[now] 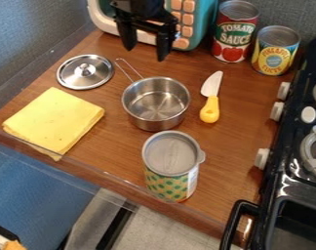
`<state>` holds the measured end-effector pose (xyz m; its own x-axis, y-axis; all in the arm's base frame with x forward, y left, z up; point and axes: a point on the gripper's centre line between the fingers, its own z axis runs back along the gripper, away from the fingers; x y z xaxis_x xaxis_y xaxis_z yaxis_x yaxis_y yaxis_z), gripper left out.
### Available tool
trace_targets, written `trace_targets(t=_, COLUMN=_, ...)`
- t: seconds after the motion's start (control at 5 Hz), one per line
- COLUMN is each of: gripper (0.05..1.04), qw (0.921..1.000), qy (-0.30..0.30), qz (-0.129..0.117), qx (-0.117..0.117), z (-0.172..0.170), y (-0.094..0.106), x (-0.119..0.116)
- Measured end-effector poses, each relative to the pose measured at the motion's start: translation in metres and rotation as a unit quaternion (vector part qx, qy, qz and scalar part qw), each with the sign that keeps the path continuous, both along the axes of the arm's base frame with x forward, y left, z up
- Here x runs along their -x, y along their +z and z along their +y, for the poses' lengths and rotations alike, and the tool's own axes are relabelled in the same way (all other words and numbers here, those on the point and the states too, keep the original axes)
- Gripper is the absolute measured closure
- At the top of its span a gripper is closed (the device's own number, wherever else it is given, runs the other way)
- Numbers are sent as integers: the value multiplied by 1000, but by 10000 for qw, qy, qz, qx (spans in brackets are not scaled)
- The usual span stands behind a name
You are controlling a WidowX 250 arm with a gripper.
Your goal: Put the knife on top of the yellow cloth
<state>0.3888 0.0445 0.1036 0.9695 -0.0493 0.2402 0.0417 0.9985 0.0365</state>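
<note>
Brown wooden counter [229,156], carrying a metal pot [156,100], with lid [86,72] and yellow cloth [54,119] left of the pot, knife [211,97] right, lidded can [170,166] in front, toy microwave [204,19] behind, red can [235,31] and yellow can [276,51] behind to the right

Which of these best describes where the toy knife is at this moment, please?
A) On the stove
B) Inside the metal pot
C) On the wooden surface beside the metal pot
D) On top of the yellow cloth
C, since the knife lies on the bare wood, next to the metal pot.
</note>
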Motion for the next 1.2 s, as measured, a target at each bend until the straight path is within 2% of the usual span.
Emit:
trace_targets(t=0.2, gripper=83, qw=9993, qy=-32, qz=-190, qx=311, z=-55, y=1, x=-6)
trace_targets(t=0.4, gripper=83, qw=9993, qy=-15, qz=-200, qx=331, z=-101, y=-6, x=-1)
trace_targets(t=0.6, gripper=83, qw=9993, qy=-258, qz=-142, qx=245, z=-153, y=-18, x=13)
trace_targets(t=0.8, gripper=83, qw=9998, qy=-105, qz=22, qx=153, z=-172, y=-35, x=22)
trace_targets(t=1.0, gripper=84, qw=10000, qy=-77, qz=18, qx=47, z=-171, y=-40, x=21)
trace_targets(t=1.2, gripper=84, qw=9999, qy=40, qz=166, qx=7, z=-164, y=-52, x=20)
